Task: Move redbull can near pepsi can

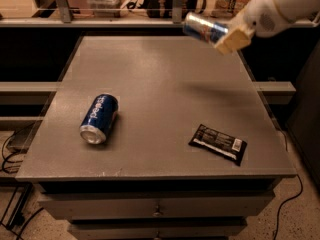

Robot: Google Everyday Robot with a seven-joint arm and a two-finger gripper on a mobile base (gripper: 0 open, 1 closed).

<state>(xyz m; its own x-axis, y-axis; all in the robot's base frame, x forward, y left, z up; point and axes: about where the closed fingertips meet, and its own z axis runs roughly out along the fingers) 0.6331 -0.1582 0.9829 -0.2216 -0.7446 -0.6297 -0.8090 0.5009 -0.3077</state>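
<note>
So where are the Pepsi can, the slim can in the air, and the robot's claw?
pepsi can (99, 119): camera view, middle of its blue side, lying at left.
redbull can (200, 27): camera view, its silver-blue side, held in the air, upper right.
gripper (224, 34): camera view, between its fingertips, gripping the redbull can's end.

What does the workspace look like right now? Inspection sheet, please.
Surface: grey table, flat top.
Job's things: redbull can held tilted in the air over the table's far right edge; pepsi can lying on its side, front left.
Clutter: dark snack packet lying flat, front right.
Grippers: claw shut on the redbull can, upper right.
Cables: one cable on the floor at left, another at right.
Surroundings: shelf with items behind the table; drawers under it.
</note>
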